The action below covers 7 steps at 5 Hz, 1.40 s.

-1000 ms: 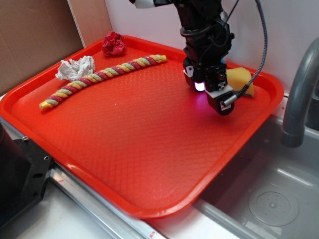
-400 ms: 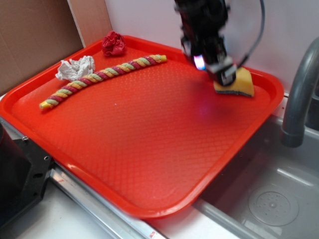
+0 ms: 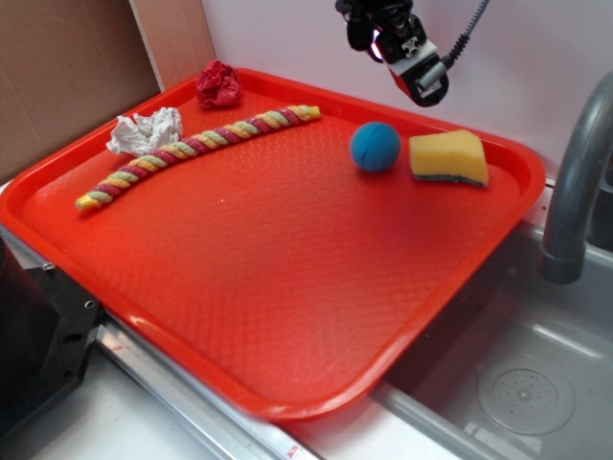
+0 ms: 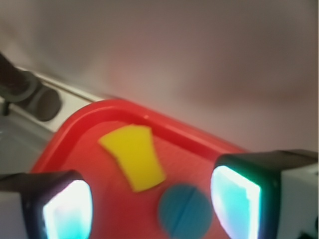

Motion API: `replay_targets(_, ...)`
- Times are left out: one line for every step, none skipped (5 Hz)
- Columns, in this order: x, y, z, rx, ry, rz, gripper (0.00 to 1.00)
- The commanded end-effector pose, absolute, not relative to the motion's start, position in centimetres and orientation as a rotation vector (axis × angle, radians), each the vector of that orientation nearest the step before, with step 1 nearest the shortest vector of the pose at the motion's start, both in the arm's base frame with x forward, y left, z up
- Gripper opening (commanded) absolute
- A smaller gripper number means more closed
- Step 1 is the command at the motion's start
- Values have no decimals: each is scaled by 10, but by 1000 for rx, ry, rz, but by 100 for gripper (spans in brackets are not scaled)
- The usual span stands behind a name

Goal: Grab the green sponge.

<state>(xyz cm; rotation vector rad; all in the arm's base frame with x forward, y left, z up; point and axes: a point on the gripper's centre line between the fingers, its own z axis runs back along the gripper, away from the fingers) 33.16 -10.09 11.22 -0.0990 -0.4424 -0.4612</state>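
We see the gripper point(image 3: 402, 53) high above the far edge of the red tray point(image 3: 287, 287), well clear of everything on it. In the wrist view its two glowing fingertips point(image 4: 67, 206) stand far apart at the lower corners of the frame, so the gripper is spread wide and carries nothing.

We find the green sponge point(image 3: 448, 157) lying flat on the tray near its far right corner, yellow foam upward with a thin dark layer along its lower face. In the wrist view the green sponge point(image 4: 133, 156) shows as a yellow wedge between the two fingertips and farther off, close to the tray's curved rim.

Just to the left of the sponge we see a blue ball; the two sit near each other, and we see a narrow strip of tray between them.

At the far left of the tray, well apart from the sponge, lies a twisted rope point(image 3: 196, 146) of red, yellow and green strands, running diagonally. A crumpled white paper point(image 3: 146, 130) rests against the rope's near-left stretch, and a crumpled red wad point(image 3: 218, 84) sits by the tray's far rim.

To the right of the tray we see a grey faucet point(image 3: 575, 182) over a metal sink point(image 3: 517, 374).
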Motion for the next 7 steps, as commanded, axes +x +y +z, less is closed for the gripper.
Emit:
replay_targets(343,-123,79,-115,-418,-528,100)
replay_targets(347,-127,49,-106,-323,-534,100)
replay_targets(352,-129,20,-75,-262,-513,100)
replay_targets(351,-128,17,-91,-255,-479,0)
replay_targets(340,-125,27,-101,-278,-459,0)
replay_targets(324,-121,45,-113,-310,-443,0)
replay_targets(297,-109,74,-101,-312,-393,0)
